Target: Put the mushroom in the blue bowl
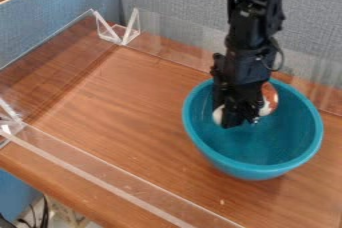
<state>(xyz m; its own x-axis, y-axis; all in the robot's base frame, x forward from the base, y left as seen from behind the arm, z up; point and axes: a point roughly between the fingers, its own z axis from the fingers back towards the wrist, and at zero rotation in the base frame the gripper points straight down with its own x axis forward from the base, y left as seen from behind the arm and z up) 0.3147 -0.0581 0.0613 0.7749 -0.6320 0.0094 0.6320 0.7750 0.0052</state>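
Note:
The blue bowl [297,148] sits on the wooden table at the right, deep and glossy teal. My black gripper [242,118] reaches straight down into it, fingertips low inside near the bowl's floor. The mushroom [269,103] shows at the gripper's right side, a reddish-brown cap over a cream-white stem. It stays pressed against the fingers, which look shut on it. The arm hides part of the mushroom and the bowl's back wall.
A low clear acrylic fence [80,157] runs along the front and left of the wooden table [120,102]. A small clear stand [118,29] sits at the back left. Blue partition panels [54,22] rise behind, with a cardboard box at the top left.

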